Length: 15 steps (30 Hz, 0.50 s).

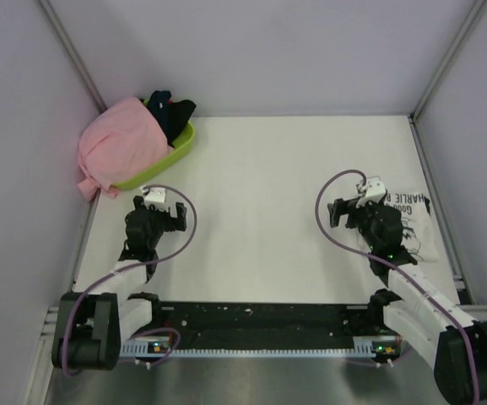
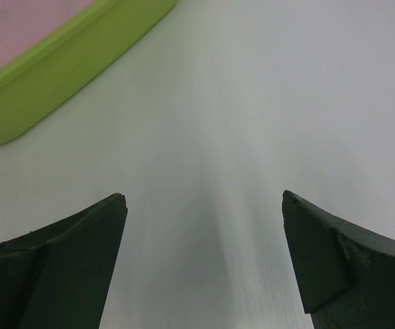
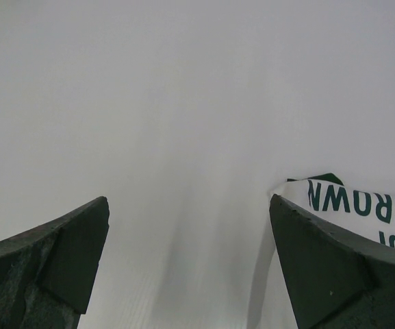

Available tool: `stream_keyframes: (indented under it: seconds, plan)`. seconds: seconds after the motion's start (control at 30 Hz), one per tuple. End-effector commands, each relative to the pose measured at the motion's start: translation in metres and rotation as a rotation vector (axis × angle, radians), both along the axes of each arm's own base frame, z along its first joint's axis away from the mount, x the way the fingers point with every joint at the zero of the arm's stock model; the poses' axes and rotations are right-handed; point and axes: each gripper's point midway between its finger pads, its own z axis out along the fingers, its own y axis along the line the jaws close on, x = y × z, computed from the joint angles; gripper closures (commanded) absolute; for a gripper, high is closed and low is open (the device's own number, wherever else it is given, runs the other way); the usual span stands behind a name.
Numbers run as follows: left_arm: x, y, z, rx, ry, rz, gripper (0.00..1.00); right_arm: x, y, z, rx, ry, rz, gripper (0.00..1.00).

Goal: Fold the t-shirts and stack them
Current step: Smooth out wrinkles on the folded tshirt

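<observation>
The left tool (image 2: pixel 204 205) is hovering over bare worktop (image 1: pixel 260 211) with its two dark fingers spread wide and nothing sitting between them. The right tool (image 3: pixel 190 202) is gaping just as wide over the worktop and is gripping nothing either.

The white t-shirt (image 1: pixel 416 221) is lying flat at the right edge of the worktop, partly under the right arm. In the top view its dark print is reading "HARLIE B", cut off at both ends, and a smaller line next to it is beginning with "GOOD". In the right wrist view a corner of the same shirt is peeking out just beside the right-hand finger, showing "BROWN" in dark green capitals. A second line below it is being cut off by the finger, and I cannot tell whether finger and cloth are touching.

The pink t-shirt (image 1: pixel 121 143) is bulging in a bundle at the far left corner, draping over the lime-green basket (image 1: pixel 171 156) and spilling past its left rim. The dark t-shirts (image 1: pixel 171 110) are sitting crumpled in the basket behind it. The basket's rim is showing at the upper left of the left wrist view, well apart from the left tool.
</observation>
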Motion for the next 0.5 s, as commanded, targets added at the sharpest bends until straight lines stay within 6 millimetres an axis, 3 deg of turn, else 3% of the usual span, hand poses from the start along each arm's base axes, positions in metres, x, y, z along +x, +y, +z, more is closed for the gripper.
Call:
stream_keyframes:
  seconds: [0.0, 0.47]
  plan:
    - [0.0185, 0.0021, 0.0323, -0.055, -0.105, 0.036, 0.01, 0.0008, -0.0016, 0.0083, -0.03, -0.086, 0.004, 0.01]
    - [0.0218, 0.0102, 0.0295, -0.042, -0.085, 0.082, 0.01, 0.0053, -0.0019, 0.0015, -0.036, -0.053, -0.004, 0.01]
